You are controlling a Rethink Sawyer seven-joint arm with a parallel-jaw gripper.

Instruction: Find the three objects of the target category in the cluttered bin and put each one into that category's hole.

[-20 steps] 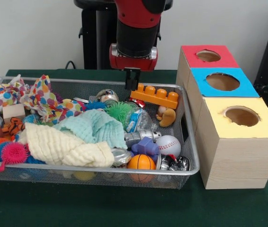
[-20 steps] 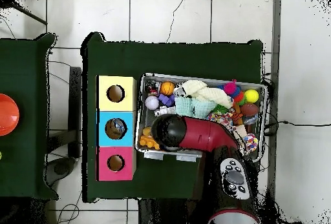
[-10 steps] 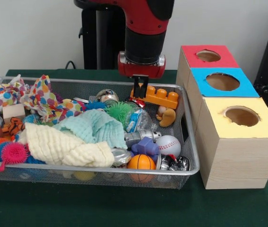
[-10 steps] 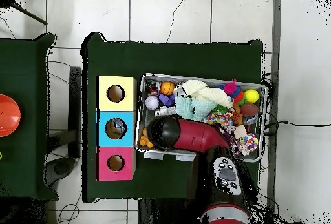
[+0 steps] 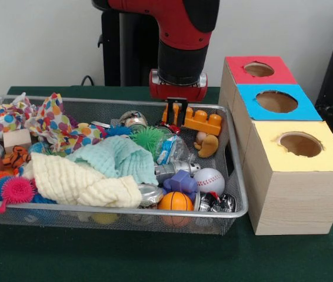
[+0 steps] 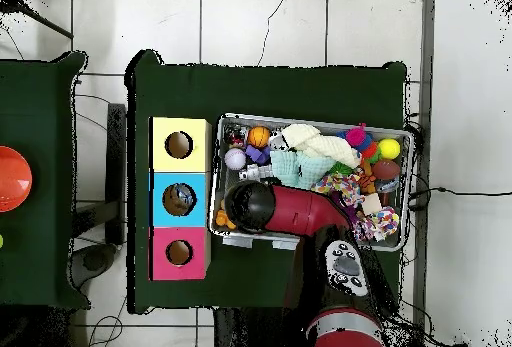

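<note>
An orange toy brick [image 5: 205, 120] with round studs lies at the far right of the wire mesh bin [image 5: 237, 176]. My gripper [image 5: 175, 119] has come down over the brick's left end; its black fingers [image 5: 167, 113] stand apart, so it reads as open. In the overhead view the red arm [image 6: 295, 209] hides the gripper, and only a sliver of the orange brick [image 6: 221, 220] shows. To the right of the bin stands a row of wooden boxes with holes: red [image 5: 255, 69], blue [image 5: 275, 101], yellow [image 5: 300, 144].
The bin is packed: a teal cloth [image 5: 116, 158], a cream cloth [image 5: 78, 182], a green spiky ball [image 5: 149, 139], a baseball [image 5: 209, 180], a small basketball [image 5: 176, 201], a tan plush toy [image 5: 207, 144], a spotted cloth [image 5: 55, 120]. The bin's right wall is close to the boxes.
The arm has shifted right along the bin's far side and come down. The fingers, which hung above the brick's left end, still hang above it, and look wider apart.
</note>
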